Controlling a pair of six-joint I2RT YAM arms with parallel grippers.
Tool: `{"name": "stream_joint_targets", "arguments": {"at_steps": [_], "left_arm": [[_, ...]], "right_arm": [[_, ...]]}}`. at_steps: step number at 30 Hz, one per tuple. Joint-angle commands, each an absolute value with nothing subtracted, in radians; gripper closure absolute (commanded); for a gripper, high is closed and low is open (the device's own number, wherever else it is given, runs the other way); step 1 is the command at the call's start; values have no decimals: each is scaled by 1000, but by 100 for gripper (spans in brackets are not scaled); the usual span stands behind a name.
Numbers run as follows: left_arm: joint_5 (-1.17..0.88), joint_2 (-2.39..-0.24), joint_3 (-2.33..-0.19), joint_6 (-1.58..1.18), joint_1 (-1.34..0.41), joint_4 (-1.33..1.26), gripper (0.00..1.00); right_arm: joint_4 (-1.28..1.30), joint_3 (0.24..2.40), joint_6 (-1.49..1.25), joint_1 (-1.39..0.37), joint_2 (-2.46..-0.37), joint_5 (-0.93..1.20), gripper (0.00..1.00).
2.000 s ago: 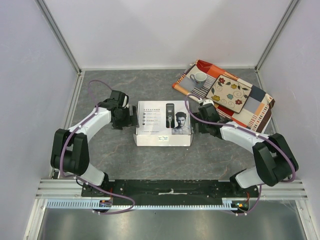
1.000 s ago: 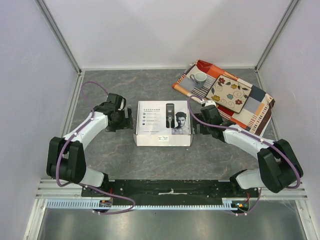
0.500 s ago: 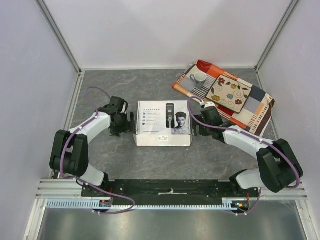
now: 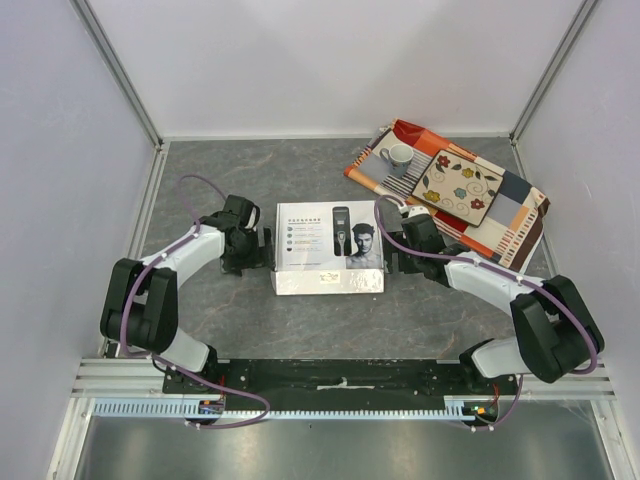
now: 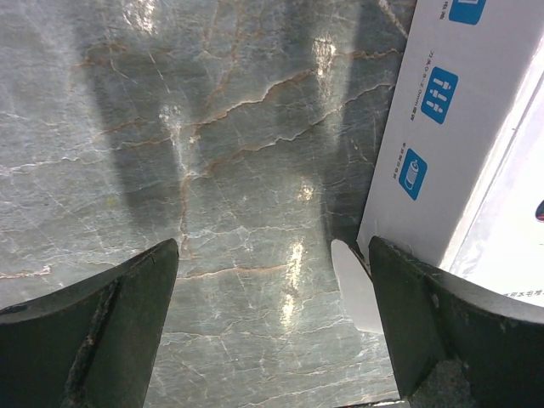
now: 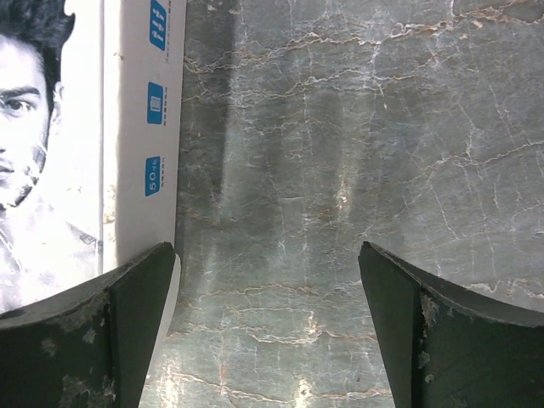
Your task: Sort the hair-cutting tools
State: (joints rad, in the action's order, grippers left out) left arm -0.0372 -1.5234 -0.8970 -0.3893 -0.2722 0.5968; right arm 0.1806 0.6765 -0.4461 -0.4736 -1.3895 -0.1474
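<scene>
On the table (image 4: pixel 300 170), box (image 4: pixel 328 252) between left gripper (image 4: pixel 262 247), right gripper (image 4: pixel 392 256), both wide

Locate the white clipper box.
Top view: the white box lies centred on the table, flanked by the left gripper and right gripper; patterned tray behind-right.

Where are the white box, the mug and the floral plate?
white box (image 4: pixel 328 238), top view, middle of its printed lid.
mug (image 4: pixel 399 156), top view, on its body.
floral plate (image 4: pixel 458 187), top view, its flowered centre.
</scene>
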Motion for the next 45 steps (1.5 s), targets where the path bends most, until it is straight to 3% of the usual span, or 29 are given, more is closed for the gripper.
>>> {"name": "stream_joint_targets", "arguments": {"at_steps": [1, 32, 45], "left_arm": [[-84, -1536, -887, -411, -291, 595, 0], [-307, -1471, -838, -388, -301, 627, 0], [-180, -1529, -908, -367, -310, 680, 3]], "right_arm": [[153, 676, -459, -477, -1408, -95, 2], [259, 678, -472, -532, -1397, -43, 2], [264, 692, -482, -540, -1408, -54, 2]]}}
